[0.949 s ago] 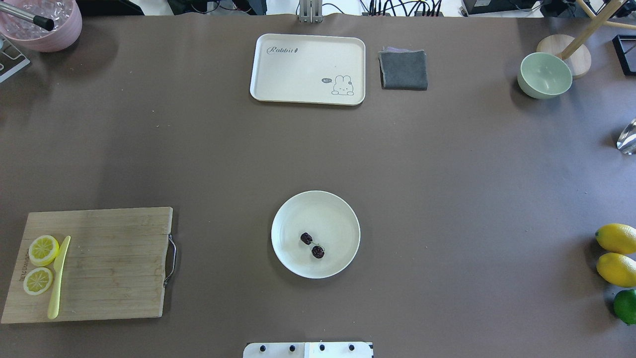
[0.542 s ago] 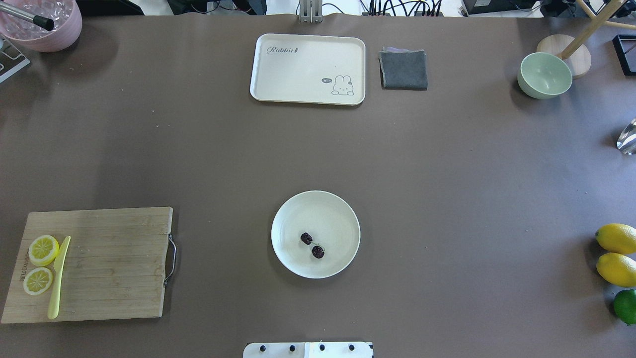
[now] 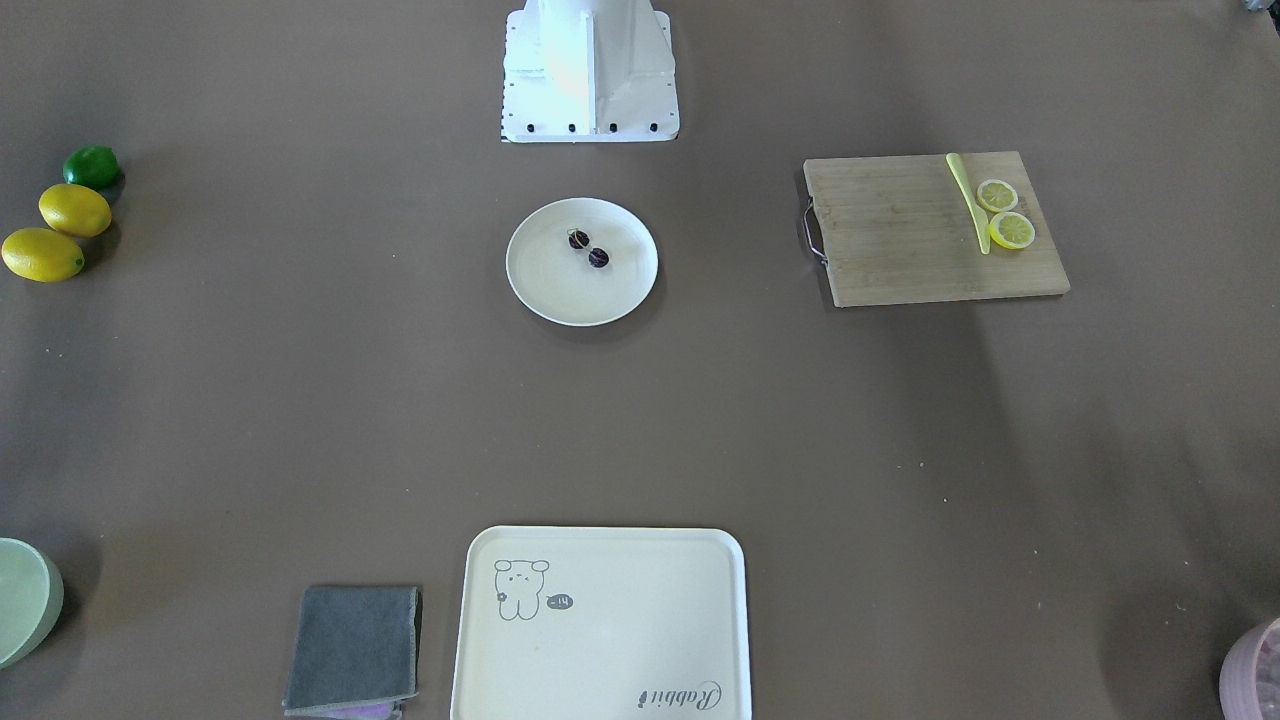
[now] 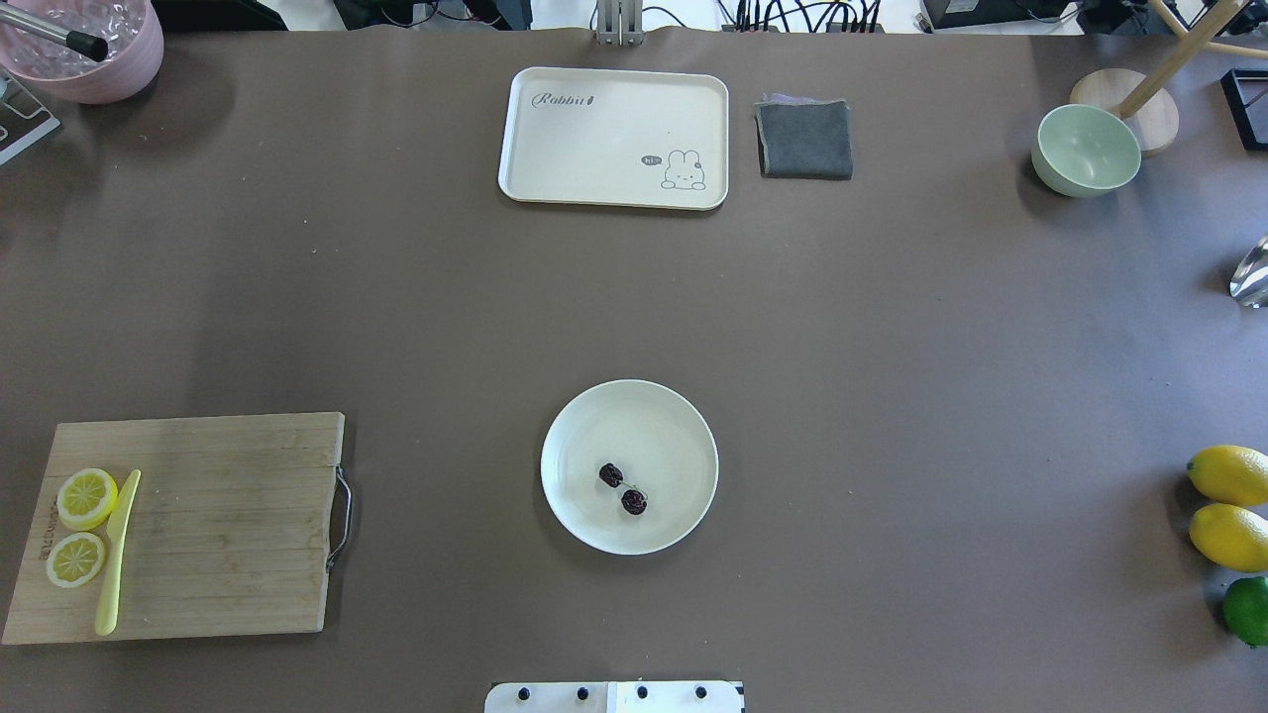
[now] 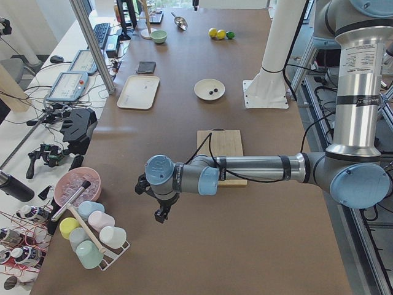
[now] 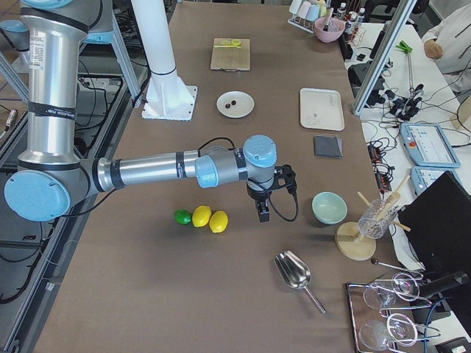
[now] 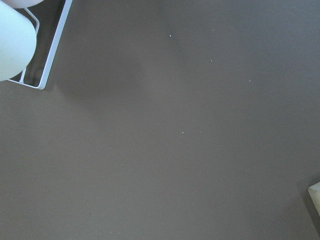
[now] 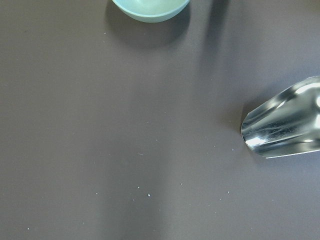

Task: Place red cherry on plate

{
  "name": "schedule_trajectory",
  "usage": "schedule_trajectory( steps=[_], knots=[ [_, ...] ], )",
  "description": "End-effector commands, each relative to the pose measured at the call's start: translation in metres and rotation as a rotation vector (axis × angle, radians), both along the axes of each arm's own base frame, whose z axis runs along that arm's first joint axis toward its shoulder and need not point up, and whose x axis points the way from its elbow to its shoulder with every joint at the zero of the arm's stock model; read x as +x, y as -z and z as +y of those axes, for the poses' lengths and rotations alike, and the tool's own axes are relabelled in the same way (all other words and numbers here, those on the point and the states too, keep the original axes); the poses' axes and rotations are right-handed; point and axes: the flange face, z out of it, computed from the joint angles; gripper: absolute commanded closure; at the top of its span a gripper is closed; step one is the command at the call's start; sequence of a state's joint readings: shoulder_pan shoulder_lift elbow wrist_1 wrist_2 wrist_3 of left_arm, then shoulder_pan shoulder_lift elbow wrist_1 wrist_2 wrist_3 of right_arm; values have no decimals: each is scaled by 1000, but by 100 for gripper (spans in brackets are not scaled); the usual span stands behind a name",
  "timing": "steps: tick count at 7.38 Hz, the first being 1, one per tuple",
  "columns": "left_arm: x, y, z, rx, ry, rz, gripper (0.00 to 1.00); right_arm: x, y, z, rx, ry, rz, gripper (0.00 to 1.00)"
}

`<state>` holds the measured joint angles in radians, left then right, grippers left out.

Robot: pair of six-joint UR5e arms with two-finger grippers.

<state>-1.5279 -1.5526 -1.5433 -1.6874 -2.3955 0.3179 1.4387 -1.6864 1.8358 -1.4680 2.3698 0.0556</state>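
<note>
Maroon cherry lies on the plate, toward its 6 o'clock seen from overhead, long axis 10-to-4 o'clock, well apart from the left gripper and right gripper at opposite worktop ends, whose opening I cannot tell.

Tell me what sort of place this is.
Probably a robotics lab: a robot arm over a brown table, control tablets beside it, kitchen props like the plate.
</note>
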Motion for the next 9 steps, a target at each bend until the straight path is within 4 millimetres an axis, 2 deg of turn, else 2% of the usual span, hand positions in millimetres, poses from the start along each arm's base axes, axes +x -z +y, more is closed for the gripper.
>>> schedule_trajectory(
  steps=[1, 4, 6, 7, 9],
  knots=[
    [0, 0, 1, 5, -2, 1, 2, 2, -3, 3, -5, 0, -2, 0],
    [-1, 5, -1, 20, 0, 1, 2, 5, -4, 5, -4, -5, -3, 0],
    [-1, 24, -3, 57, 1, 1, 2, 5, -3, 6, 2, -2, -10, 0],
    [-1, 42, -4, 91, 2, 0, 2, 18, 4, 4, 26, -13, -22, 0],
    [0, 50, -7, 107, 1, 1, 2, 27, 8, 6, 28, -26, -69, 0]
  ],
)
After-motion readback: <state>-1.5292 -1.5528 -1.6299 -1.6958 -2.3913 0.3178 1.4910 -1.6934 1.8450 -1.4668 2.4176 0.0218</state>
